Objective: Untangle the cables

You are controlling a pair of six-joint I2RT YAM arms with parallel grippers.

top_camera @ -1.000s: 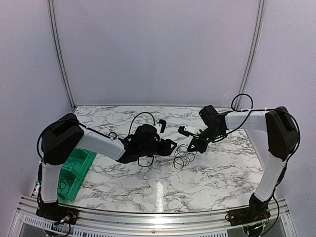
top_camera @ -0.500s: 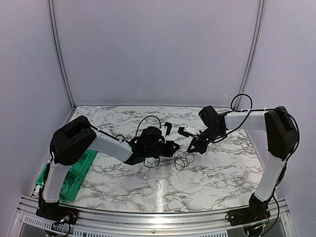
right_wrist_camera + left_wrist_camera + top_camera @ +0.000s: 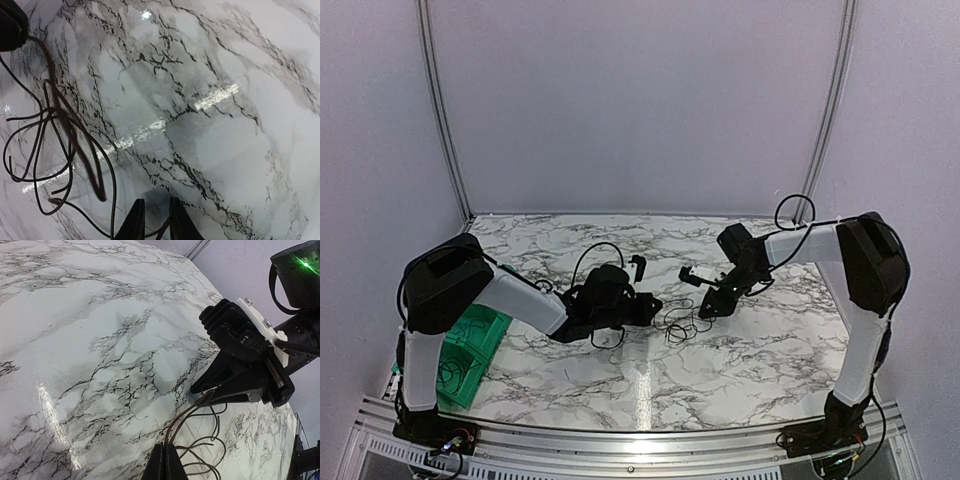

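the marble counter (image 3: 770,350) carries the tangle near its middle. the left end effector (image 3: 163,462) is clamped on a strand, probably to anchor it, while the right end effector (image 3: 155,220) hovers with its fingers slightly apart. the cables (image 3: 680,322) lie in thin loose loops between them.

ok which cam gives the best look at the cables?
Right wrist: the cables lie as large, separate loops at left. Top external shows only a tiny tangle; left wrist, a few strands at the bottom.
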